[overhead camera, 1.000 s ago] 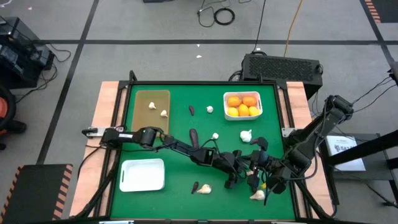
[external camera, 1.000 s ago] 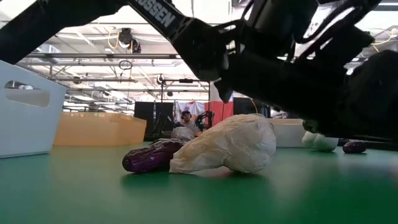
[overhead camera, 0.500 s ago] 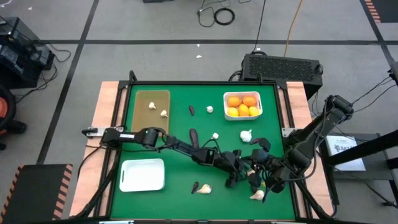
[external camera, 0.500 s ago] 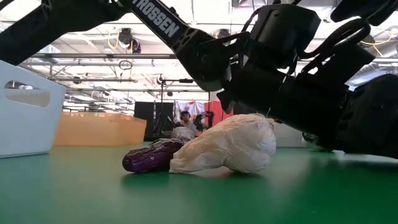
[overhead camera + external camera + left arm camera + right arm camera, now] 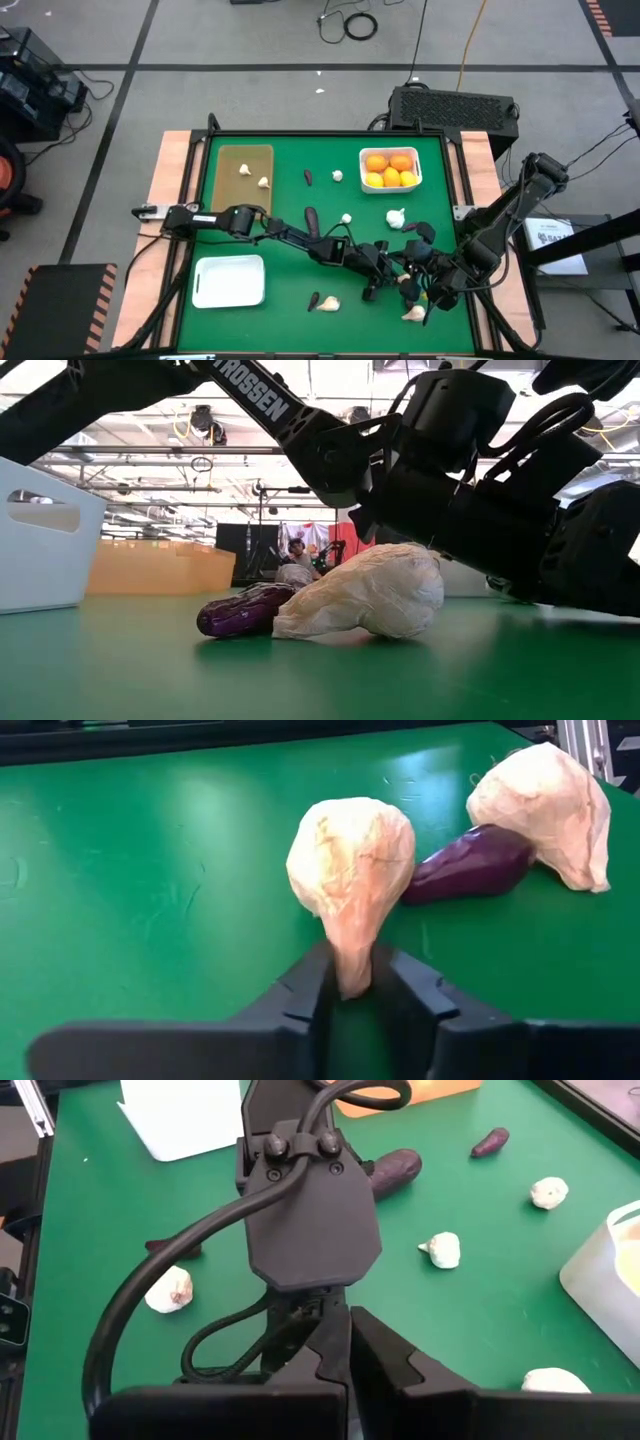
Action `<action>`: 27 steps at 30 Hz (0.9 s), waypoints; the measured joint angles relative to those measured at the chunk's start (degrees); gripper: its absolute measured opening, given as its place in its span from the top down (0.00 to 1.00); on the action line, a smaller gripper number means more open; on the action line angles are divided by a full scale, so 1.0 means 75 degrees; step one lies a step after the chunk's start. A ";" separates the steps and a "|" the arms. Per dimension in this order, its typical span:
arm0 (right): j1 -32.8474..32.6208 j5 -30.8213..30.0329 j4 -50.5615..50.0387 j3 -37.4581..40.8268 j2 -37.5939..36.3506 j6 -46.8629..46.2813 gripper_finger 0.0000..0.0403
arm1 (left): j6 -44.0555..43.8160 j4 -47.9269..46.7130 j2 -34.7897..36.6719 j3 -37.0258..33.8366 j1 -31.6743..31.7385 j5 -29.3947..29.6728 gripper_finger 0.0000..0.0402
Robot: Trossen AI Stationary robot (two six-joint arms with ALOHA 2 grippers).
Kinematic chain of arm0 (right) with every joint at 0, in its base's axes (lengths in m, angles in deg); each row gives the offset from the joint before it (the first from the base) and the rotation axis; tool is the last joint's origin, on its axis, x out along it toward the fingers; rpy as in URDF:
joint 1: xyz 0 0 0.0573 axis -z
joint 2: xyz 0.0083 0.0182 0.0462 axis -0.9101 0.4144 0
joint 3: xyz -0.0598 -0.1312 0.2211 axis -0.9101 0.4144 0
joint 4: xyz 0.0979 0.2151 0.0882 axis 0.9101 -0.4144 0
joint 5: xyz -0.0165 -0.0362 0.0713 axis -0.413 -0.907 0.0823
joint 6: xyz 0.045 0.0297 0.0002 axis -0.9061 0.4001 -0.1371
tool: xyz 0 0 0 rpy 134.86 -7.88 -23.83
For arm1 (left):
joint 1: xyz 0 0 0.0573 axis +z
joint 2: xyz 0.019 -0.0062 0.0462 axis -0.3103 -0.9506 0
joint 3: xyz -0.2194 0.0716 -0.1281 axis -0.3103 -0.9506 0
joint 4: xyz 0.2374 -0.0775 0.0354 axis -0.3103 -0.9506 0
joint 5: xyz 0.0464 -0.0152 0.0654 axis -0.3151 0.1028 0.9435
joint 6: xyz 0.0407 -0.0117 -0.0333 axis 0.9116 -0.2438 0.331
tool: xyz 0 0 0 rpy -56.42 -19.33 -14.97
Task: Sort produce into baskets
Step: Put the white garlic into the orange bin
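White "TROSSEN" lettering marks the left arm. The left pincer pinches a cream-white garlic-like bulb by its neck above the green tabletop. The right pincer, fingers pressed together, sits just beside it near the tabletop's right edge.

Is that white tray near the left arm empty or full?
Empty: the high view shows the white tray with bare white inside, no produce in it.

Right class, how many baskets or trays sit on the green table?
3. In the high view: a tan tray top left, a plain white tray bottom left, and a white tray holding citrus top right. None seems hidden.
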 joint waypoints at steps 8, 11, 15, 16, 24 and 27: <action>0.0000 0.0000 0.0001 0.0000 0.0000 -0.0013 1.00 | -0.0012 -0.0409 0.0117 0.0000 0.0074 -0.0003 0.95; 0.0000 0.0000 0.0003 0.0000 0.0000 -0.0023 1.00 | -0.0005 -0.1120 0.0429 -0.0006 0.0150 0.0000 0.95; -0.0003 -0.0401 0.0005 0.0000 0.0000 0.0021 1.00 | 0.0603 -0.3029 0.1058 -0.0006 0.0238 0.0019 0.96; -0.0003 -0.0541 -0.0004 0.0000 0.0000 0.0039 1.00 | 0.0859 -0.3573 0.1203 -0.0004 0.0247 0.0075 0.96; 0.0017 -0.0637 -0.0058 0.0000 0.0015 0.0149 1.00 | 0.1832 -0.7031 0.2186 0.0000 0.0207 0.1284 0.96; 0.0084 -0.0802 -0.0134 0.0000 0.0015 0.0149 1.00 | 0.1860 -0.7434 0.2478 -0.0021 0.0196 0.1412 0.96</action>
